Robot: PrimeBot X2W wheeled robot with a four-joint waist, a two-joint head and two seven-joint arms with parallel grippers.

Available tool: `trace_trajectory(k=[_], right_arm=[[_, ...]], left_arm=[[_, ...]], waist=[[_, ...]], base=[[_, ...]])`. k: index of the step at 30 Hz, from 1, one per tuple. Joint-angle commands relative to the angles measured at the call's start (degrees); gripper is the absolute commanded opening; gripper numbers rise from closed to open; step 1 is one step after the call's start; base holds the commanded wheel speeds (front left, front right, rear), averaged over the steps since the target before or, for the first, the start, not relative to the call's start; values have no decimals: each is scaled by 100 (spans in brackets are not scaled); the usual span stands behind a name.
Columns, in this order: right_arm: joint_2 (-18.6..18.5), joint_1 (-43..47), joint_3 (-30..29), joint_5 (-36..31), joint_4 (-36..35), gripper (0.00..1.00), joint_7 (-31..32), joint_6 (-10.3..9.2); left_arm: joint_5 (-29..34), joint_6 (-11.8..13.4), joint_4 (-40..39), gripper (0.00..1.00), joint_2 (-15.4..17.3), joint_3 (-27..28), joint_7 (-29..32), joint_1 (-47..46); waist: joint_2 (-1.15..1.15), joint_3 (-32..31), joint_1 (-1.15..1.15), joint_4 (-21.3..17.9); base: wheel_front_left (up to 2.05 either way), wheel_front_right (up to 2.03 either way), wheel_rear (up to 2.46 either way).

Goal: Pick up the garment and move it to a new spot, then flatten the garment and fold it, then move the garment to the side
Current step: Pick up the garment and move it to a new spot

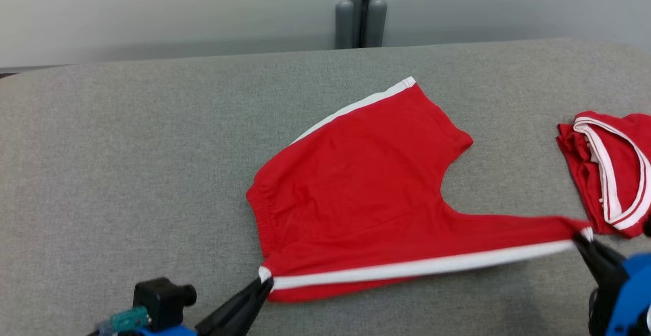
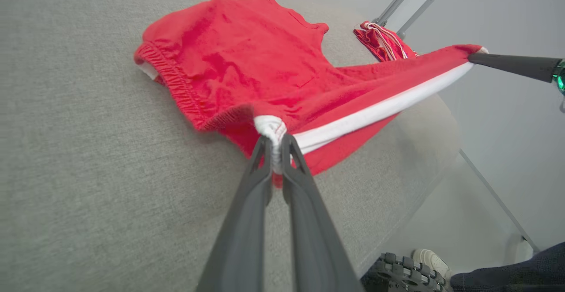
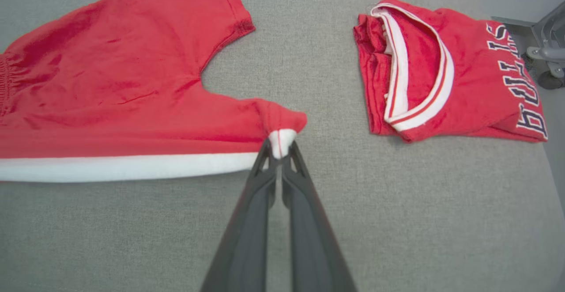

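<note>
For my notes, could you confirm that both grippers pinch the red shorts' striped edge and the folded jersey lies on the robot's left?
Not quite: the head view shows the folded jersey on the robot's right of the shorts; the rest holds.

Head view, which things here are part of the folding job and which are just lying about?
In the job: red shorts, stretched taut along the white stripe; left hand, shut on the waistband corner; right hand, shut on the leg-hem corner.
Lying about: folded red jersey at the right; grey post behind the table.
</note>
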Motion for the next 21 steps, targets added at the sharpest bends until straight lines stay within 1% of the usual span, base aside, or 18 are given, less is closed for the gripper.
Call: trace_trajectory(k=[1, 5, 8, 10, 11, 12, 13, 14, 17, 19, 21], right_arm=[[-184, -428, 55, 23, 222, 0, 39, -15], [-505, -1411, 390, 47, 843, 0, 120, -13], [-681, -2107, 571, 87, 1349, 0, 124, -12], [-797, -2564, 685, 128, 1732, 0, 103, -12], [-821, -2796, 739, 144, 1907, 0, 51, -12], [-821, -2796, 739, 144, 1907, 0, 51, -12], [-867, -3049, 762, 176, 2133, 0, 14, -12], [-911, -3264, 832, 203, 2356, 0, -43, -11], [-837, -3832, 982, 239, 2936, 0, -244, -10], [-835, -4192, 1102, 181, 3280, 0, -417, -10], [-803, -4491, 1191, 182, 3637, 0, -580, -9]], left_arm=[[-50, -66, 142, 0, -110, 112, -83, -263], [48, -177, 467, 0, -393, 142, -150, -789], [103, -204, 804, 0, -640, 175, -177, -1220], [258, -172, 1077, 0, -745, 152, -130, -1550], [195, -175, 1198, 0, -881, 174, -168, -1667], [195, -175, 1198, 0, -881, 174, -168, -1667], [189, -179, 1296, 0, -1002, 224, -235, -1806], [226, -164, 1442, 0, -1050, 260, -273, -1947], [276, -102, 1849, 0, -1282, 314, -368, -2268], [421, -55, 2110, 0, -1349, 282, -404, -2485], [467, -81, 2308, 0, -1481, 268, -464, -2664]], waist=[[0, 98, 1, 39], [0, 325, 1, 132], [0, 505, 1, 250], [0, 645, 1, 331], [0, 708, 1, 365], [0, 708, 1, 365], [0, 775, 1, 405], [0, 832, 1, 439], [0, 986, 1, 532], [0, 1075, 1, 590], [0, 1170, 1, 664]], base=[[0, 0, 0], [0, 0, 0], [0, 0, 0], [0, 0, 0], [0, 0, 0], [0, 0, 0], [0, 0, 0], [0, 0, 0], [0, 0, 0], [0, 0, 0], [0, 0, 0]])
